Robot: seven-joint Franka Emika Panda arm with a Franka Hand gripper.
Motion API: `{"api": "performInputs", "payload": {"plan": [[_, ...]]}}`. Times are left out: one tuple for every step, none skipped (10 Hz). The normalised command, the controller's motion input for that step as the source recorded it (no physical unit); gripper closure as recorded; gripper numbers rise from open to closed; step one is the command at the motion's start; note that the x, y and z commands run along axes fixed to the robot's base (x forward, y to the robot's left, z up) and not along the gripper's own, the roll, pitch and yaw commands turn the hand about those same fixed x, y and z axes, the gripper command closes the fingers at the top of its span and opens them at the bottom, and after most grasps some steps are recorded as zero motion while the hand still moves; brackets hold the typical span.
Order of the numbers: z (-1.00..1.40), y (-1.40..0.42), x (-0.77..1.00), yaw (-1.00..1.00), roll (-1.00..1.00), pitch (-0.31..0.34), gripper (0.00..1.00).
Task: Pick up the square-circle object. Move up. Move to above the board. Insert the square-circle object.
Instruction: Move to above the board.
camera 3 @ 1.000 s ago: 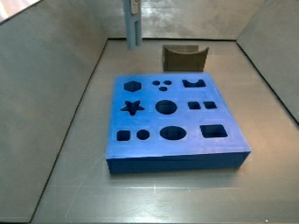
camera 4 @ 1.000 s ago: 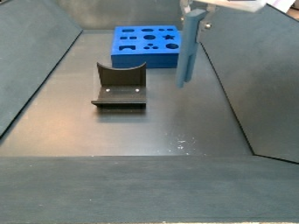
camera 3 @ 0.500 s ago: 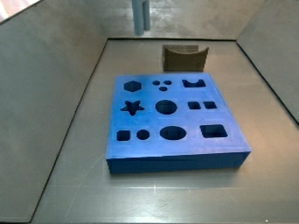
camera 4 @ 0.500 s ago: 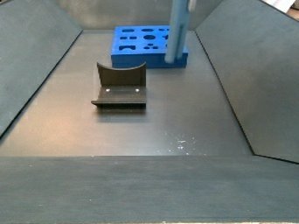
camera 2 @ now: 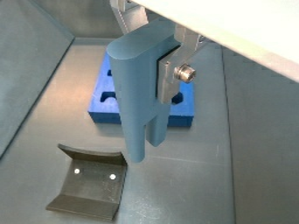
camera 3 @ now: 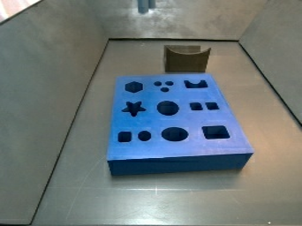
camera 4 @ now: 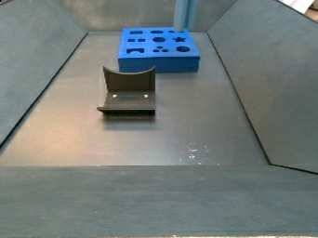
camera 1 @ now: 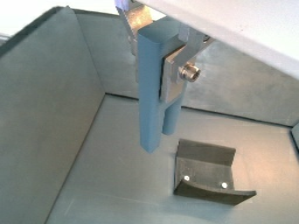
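Note:
In both wrist views my gripper (camera 1: pixel 159 51) (camera 2: pixel 149 59) is shut on the upper part of the square-circle object (camera 1: pixel 155 101) (camera 2: pixel 138 96), a tall light grey-blue post hanging upright with its two prongs pointing down. A silver finger (camera 1: pixel 177 72) (camera 2: pixel 176 74) presses its flank. In both side views only the post's lower end (camera 3: pixel 145 5) (camera 4: pixel 188 13) shows at the top edge, and the gripper is out of frame. The bright-blue board (camera 3: pixel 177 161) (camera 4: pixel 162 63) (camera 2: pixel 105 92) lies flat on the floor well below, its dark cut-outs unfilled.
The fixture (camera 3: pixel 185 58) (camera 4: pixel 126 90) (camera 1: pixel 211 171) (camera 2: pixel 87 179), a dark U-shaped bracket, stands on the floor beside the board. Slanted grey walls (camera 3: pixel 53 62) (camera 4: pixel 255 84) close in the work area on both sides.
The post has gone up and a little sideways with the gripper. A second ago much of it showed in the side views; now only its tip remains at the top edge.

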Motion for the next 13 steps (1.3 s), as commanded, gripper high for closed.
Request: {"api": "performInputs", "payload": {"plan": [[0.18, -1.0, 0.06, 1.0, -0.06, 0.236, 1.0], [0.16, -1.0, 0.07, 1.0, -0.06, 0.245, 1.0], [0.17, -1.0, 0.07, 1.0, -0.06, 0.255, 1.0], [0.16, -1.0, 0.09, 1.0, -0.09, 0.274, 1.0], [0.16, -1.0, 0.1, 1.0, -0.08, 0.283, 1.0], [0.17, -1.0, 0.11, 1.0, -0.07, 0.316, 1.0], [0.17, -1.0, 0.12, 0.76, -0.04, 0.267, 1.0], [0.17, -1.0, 0.15, 0.44, 0.01, 0.195, 1.0], [0.17, -1.0, 0.16, 0.32, 0.01, 0.169, 1.0], [0.14, -0.77, 0.15, 0.13, 0.03, 0.134, 1.0], [0.11, -0.58, 0.14, 0.08, 0.04, 0.123, 1.0], [0.06, -0.31, 0.11, 0.03, 0.06, 0.108, 1.0], [0.05, -0.2, 0.09, 0.03, 0.07, 0.097, 1.0]]}}
